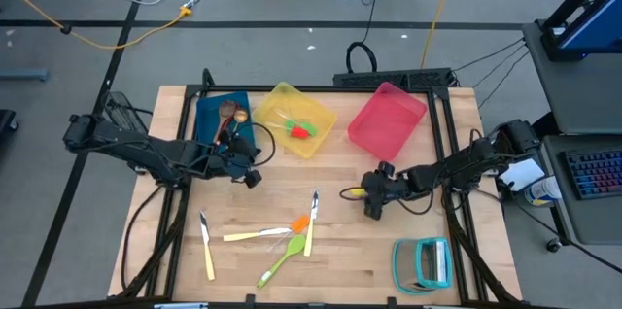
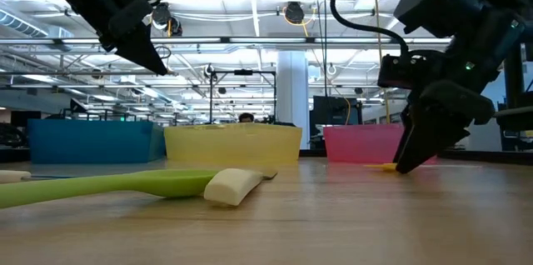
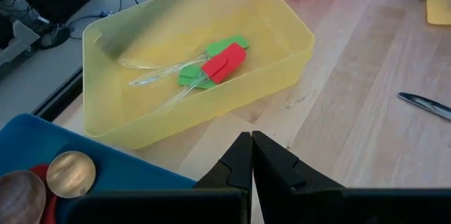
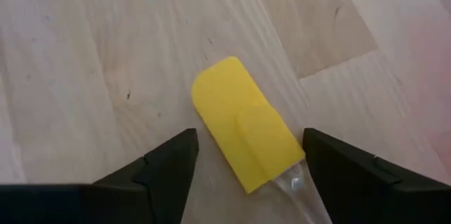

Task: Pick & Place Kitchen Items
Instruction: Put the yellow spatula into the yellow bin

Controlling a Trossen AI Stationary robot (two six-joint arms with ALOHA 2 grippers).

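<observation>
Right tool (image 4: 246, 171) astride yellow spatula (image 4: 243, 132)

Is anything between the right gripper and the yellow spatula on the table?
Nothing visible. The right gripper is open, its fingers either side of the yellow spatula, which lies flat on bare wood.

The place was a robotics lab or an open industrial workspace, not a home kitchen. The wooden table (image 1: 389, 251) stood on a grey concrete floor (image 1: 87, 66) marked with dark lines, and yellow and black cables (image 1: 126, 27) trailed loose across it. A keyboard (image 1: 593, 171) lay on a desk beside the table, and a power strip (image 1: 389, 80) sat at the table's far edge. Level across the table, the room showed a high open ceiling (image 2: 250, 23) with exposed trusses, pipes and rows of strip lights, a white column (image 2: 293, 90) and a person's head (image 2: 246, 117) far off.
</observation>
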